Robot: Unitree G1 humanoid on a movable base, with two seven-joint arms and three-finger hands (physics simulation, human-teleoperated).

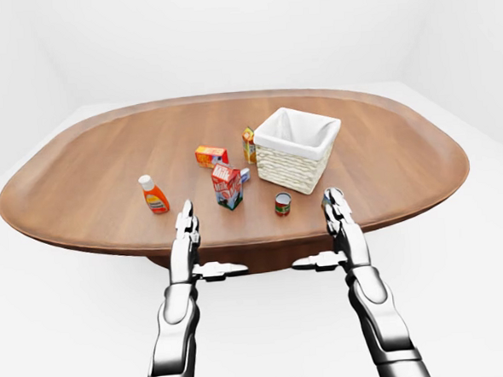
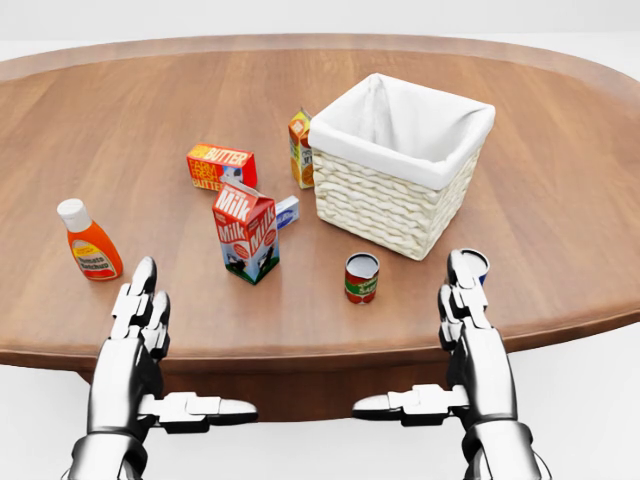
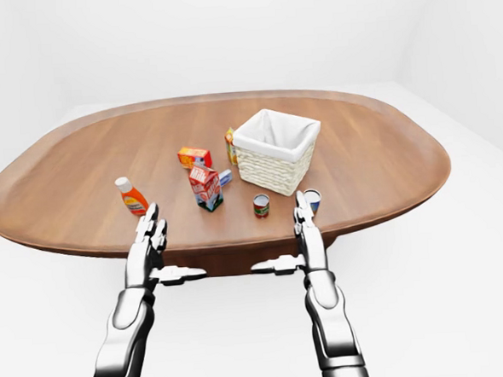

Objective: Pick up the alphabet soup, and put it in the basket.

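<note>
A small can with a blue and white label (image 3: 312, 200), which I take for the alphabet soup, stands near the table's lower edge. In the head view the can (image 2: 477, 264) is mostly hidden behind my right fingers (image 2: 462, 285). The white-lined wicker basket (image 2: 385, 205) stands just above it. A red and green can (image 2: 361, 277) stands to the left of it, below the basket. My right hand (image 2: 410, 335) is open, fingers upright, thumb pointing left. My left hand (image 2: 190, 345) is open too, mirrored, and holds nothing.
A milk carton (image 2: 246, 232) stands left of the red can, with a small blue and white box (image 2: 288, 210) behind it. Further up the head view are a butter box (image 2: 220, 166) and an orange carton (image 2: 300, 148). An orange sauce bottle (image 2: 88, 242) stands far left. The table edge (image 2: 300, 352) runs between my hands.
</note>
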